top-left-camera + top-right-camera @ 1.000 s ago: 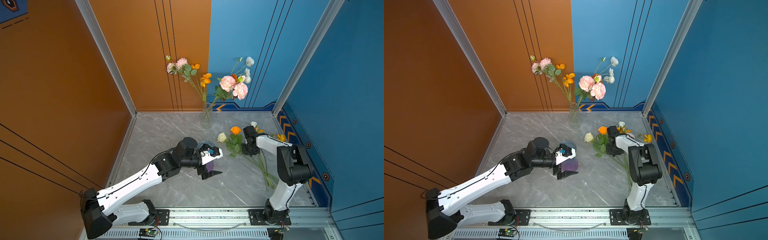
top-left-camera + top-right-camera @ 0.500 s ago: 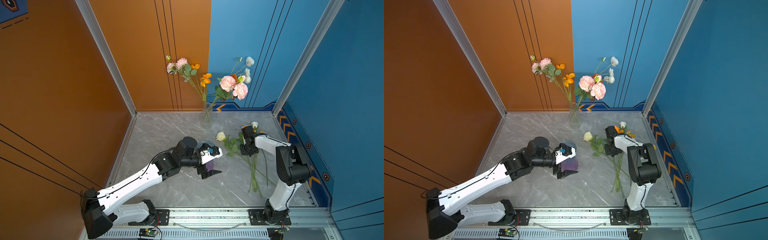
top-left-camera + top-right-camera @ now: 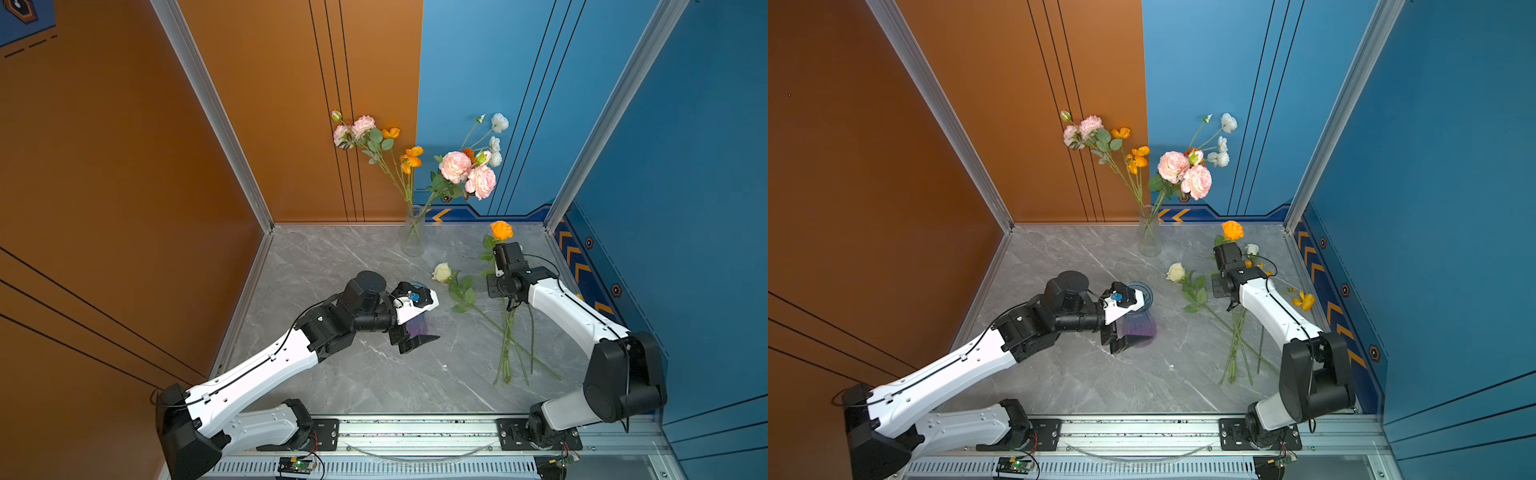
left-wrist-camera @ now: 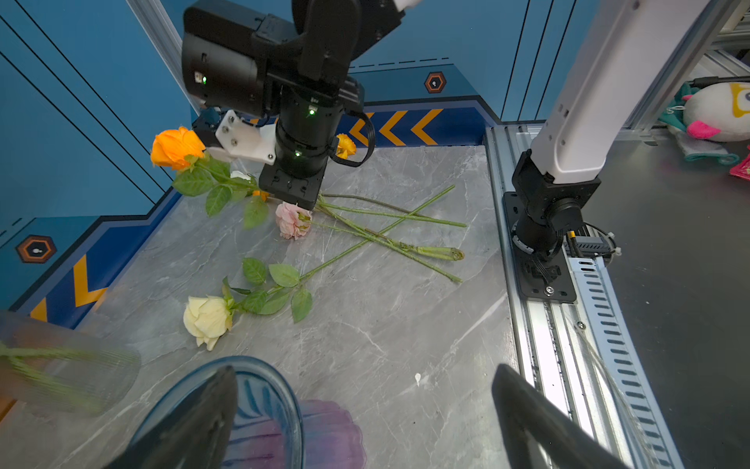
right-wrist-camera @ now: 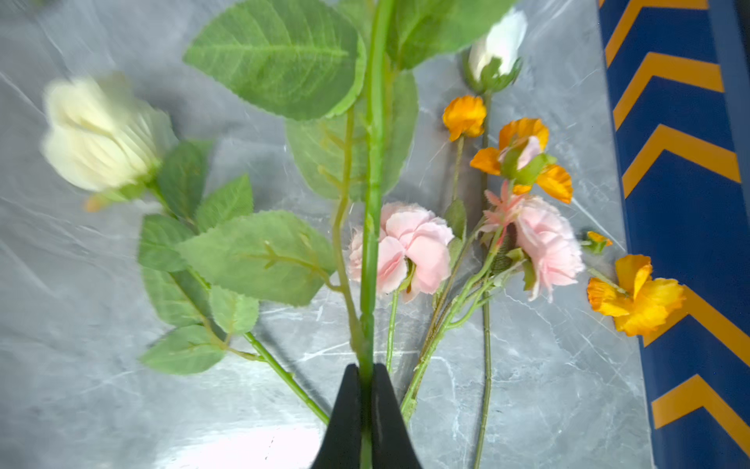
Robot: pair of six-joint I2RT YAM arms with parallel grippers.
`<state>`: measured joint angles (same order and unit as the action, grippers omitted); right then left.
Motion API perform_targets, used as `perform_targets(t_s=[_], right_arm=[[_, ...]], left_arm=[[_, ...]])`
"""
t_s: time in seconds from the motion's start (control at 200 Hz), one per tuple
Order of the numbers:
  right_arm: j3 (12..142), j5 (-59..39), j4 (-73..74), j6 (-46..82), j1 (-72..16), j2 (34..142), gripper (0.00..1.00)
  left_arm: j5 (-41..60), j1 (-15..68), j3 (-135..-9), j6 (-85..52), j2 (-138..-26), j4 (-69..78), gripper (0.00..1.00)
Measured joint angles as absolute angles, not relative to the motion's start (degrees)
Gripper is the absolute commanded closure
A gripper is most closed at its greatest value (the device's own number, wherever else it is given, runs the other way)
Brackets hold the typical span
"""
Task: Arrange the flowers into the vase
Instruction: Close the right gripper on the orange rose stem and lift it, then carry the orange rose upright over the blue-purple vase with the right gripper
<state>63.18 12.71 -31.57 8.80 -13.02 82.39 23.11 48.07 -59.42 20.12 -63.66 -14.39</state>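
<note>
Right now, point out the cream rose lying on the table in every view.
Top view: cream rose, mid-table, in front of the clear vase.
Top view: same place.
Left wrist: rose on the marble.
Right wrist: rose blurred, beside the held stem.
Shared landmark: chevron skirting.

Clear glass vase point(image 3: 412, 237), glossy marble-look tabletop point(image 3: 332, 266)

The orange rose point(image 3: 1232, 230) stands raised beside the right arm point(image 3: 1266, 309), the cream rose point(image 3: 1175, 272) lying on the table point(image 3: 1084, 374).
</note>
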Motion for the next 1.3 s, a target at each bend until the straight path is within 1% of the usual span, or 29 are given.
perform_targets(t_s=[0.22, 0.375, 0.475, 0.561, 0.716, 0.841, 1.011, 1.101, 1.301], right_arm=[[60.1, 5.1, -31.7, 18.4, -6.9, 69.7, 1.0], [58.6, 1.7, -30.6, 24.3, -7.4, 60.1, 1.0], [58.4, 1.2, -26.0, 25.8, -10.0, 52.6, 1.0], [58.5, 1.0, -19.9, 25.5, -14.2, 46.7, 1.0], [58.8, 0.1, -8.5, 20.7, -24.1, 41.1, 1.0], [61.6, -0.8, -2.7, 16.4, -31.7, 42.7, 1.0], [72.9, -3.3, 0.2, 11.2, -40.3, 53.1, 1.0], [75.9, -3.9, 1.9, 8.9, -44.7, 57.4, 1.0], [77.9, -4.8, 6.0, 6.6, -48.2, 63.9, 1.0]], left_arm=[[23.0, 43.5, -58.9, 20.2, -57.6, -13.8, 0.02], [23.0, 40.0, -57.1, 20.8, -52.9, -13.5, 0.02], [23.0, 38.4, -56.6, 21.7, -50.9, -14.2, 0.02], [23.0, 37.5, -56.4, 22.5, -49.5, -16.1, 0.02], [23.0, 37.1, -54.2, 22.7, -47.9, -19.0, 0.02], [23.6, 36.2, -53.4, 22.6, -48.3, -20.2, 0.02], [24.6, 34.0, -53.4, 21.8, -49.5, -20.2, 0.02], [25.1, 33.5, -53.4, 21.5, -49.9, -20.2, 0.02], [26.7, 32.3, -53.4, 21.0, -50.0, -20.2, 0.02]])
